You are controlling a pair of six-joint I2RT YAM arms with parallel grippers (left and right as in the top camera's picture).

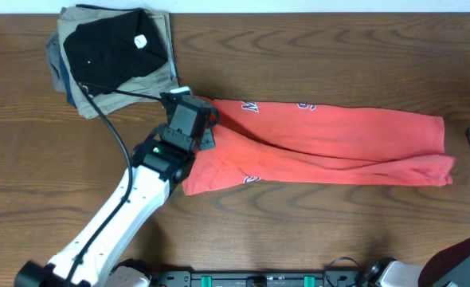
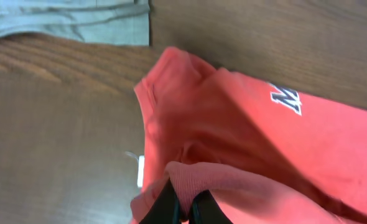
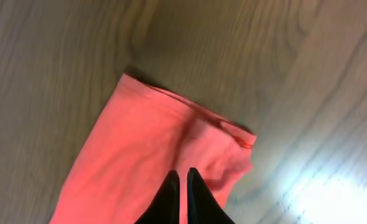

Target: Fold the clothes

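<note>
shirt (image 1: 338, 139) lies as a long folded band across the middle of the overhead frame, with a folded stack (image 1: 115, 48) at upper left. only the left wrist view shows the left gripper (image 2: 185, 204) pinching a fold at its left end. the right wrist view shows the right gripper (image 3: 183, 186) pressed together over the other end; whether it holds cloth is unclear.

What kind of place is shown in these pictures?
Probably a robot test bench rather than a home: a wood-grain table, a white robot arm working over a red-orange T-shirt, and a pile of folded garments near one corner.
</note>
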